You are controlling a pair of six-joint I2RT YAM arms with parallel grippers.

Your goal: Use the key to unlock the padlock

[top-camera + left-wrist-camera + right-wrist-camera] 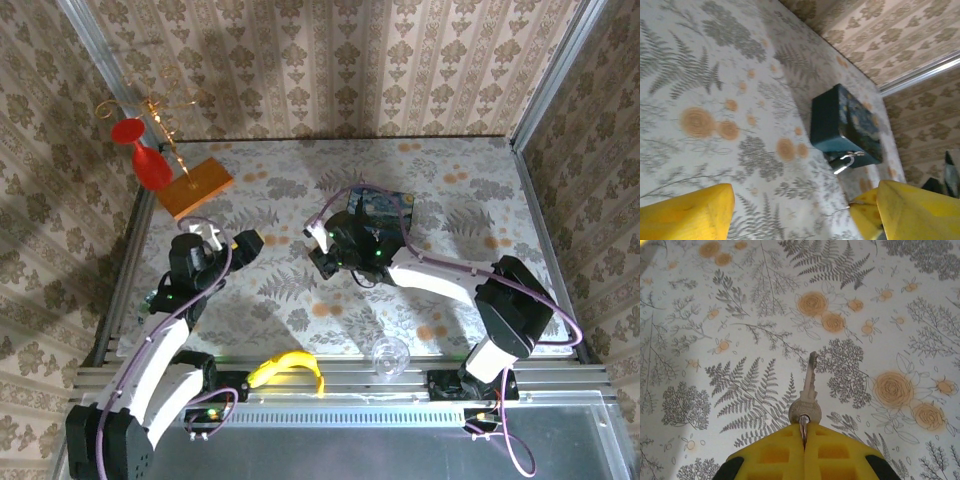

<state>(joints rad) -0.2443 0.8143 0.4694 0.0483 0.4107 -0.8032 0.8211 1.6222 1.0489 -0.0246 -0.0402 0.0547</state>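
Right gripper (804, 434): yellow fingers pressed together, clamped on the metal ring through the round head of the small silver metal key (808, 390). The blade sticks straight out past the fingertips, over the fern-and-orange-flower patterned worktop (270, 300). Can't tell if the tip touches the worktop. In the top view this gripper is around mid-worktop, just beside the left side of the dark blue painted rectangular tin (392, 208). Its arm crosses the tin's near edge.

Left gripper (795, 215): yellow fingers (690, 212) wide apart, nothing between them. In the top view it is in the left half of the worktop, aimed toward the tin and apart from it.

Tiny dark grey metal padlock (844, 162), silvery glint on it: it hangs on a side wall of the tin, at the wall's low edge near one corner, body down by the worktop. Too small to tell whether the shackle is closed. The key and padlock are apart.

The tin lies flat, toward the far edge and slightly right of centre, with the lid down.

Far-left corner: red plastic goblet (152, 168), tilted, next to an orange-brown wooden block (197, 187) carrying a thin gold wire stand (160, 115).

Near edge: yellow banana (285, 370) on the metal rail, clear plastic cup (390, 355) just right of it.
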